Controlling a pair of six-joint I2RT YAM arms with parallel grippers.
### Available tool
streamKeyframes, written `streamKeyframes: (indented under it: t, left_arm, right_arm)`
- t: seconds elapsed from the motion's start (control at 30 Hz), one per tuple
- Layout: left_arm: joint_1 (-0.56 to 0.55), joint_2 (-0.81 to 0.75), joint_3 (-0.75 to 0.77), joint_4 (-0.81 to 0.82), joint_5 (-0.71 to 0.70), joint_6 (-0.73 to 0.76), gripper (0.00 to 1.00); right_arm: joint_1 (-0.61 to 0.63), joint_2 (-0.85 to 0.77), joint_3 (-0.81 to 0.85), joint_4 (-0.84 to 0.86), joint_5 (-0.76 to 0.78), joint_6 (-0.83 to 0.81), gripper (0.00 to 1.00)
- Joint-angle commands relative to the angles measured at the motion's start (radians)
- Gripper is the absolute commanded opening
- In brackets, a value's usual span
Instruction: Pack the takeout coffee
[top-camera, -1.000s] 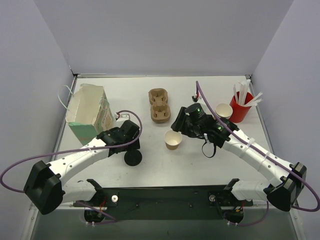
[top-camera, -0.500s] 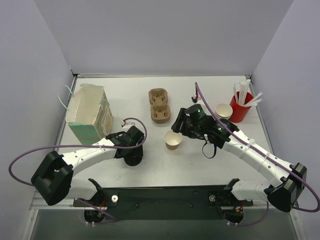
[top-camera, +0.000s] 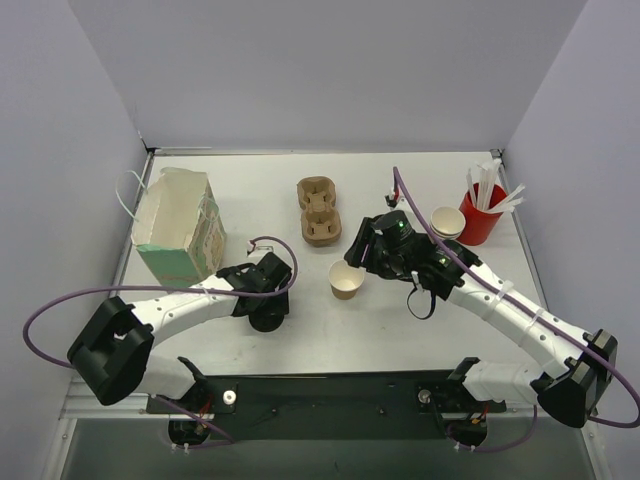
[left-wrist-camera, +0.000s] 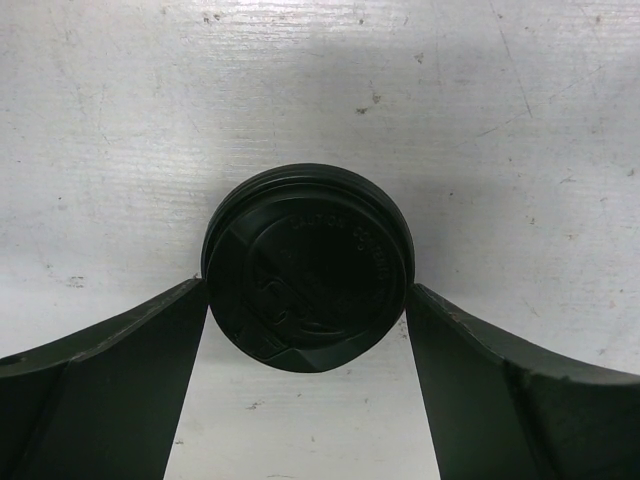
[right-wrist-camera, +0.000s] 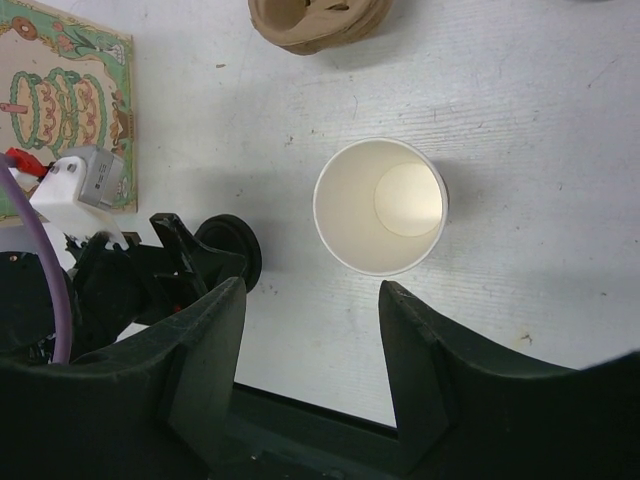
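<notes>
The left gripper hangs low over the white table, its jaws spread wide. A round black plastic lid lies flat between its fingers, one at each side of the rim. Whether they press the lid I cannot tell.

The right gripper is released, its jaws parted and holding nothing. The takeout coffee, a small tapered brown kraft-paper cup with a pale inside, stands upright on the table just ahead of its fingertips, slightly toward the right finger, clear of both. Farther ahead lies a moulded brown pulp cup carrier. Off to its left stands a green printed paper bag.
</notes>
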Motion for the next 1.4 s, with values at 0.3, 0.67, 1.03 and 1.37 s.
streamKeyframes:
  t: [0.3,0.67,1.03,1.37]
  left_arm:
    - [-0.008,0.062,0.017,0.022,0.005,-0.013,0.91]
    - [-0.024,0.104,0.029,0.012,-0.031,-0.021,0.86]
    - [-0.036,0.090,0.051,-0.009,-0.040,-0.001,0.94]
    - [-0.038,0.041,0.047,0.015,-0.009,0.037,0.97]
  right_arm:
    - [0.005,-0.037,-0.021,0.008,0.033,-0.017,0.52]
    - [0.007,-0.040,-0.023,0.009,0.027,-0.026,0.54]
    - [0.005,-0.048,-0.029,0.012,0.027,-0.032,0.56]
    - [0.007,-0.048,-0.027,0.014,0.022,-0.041,0.56]
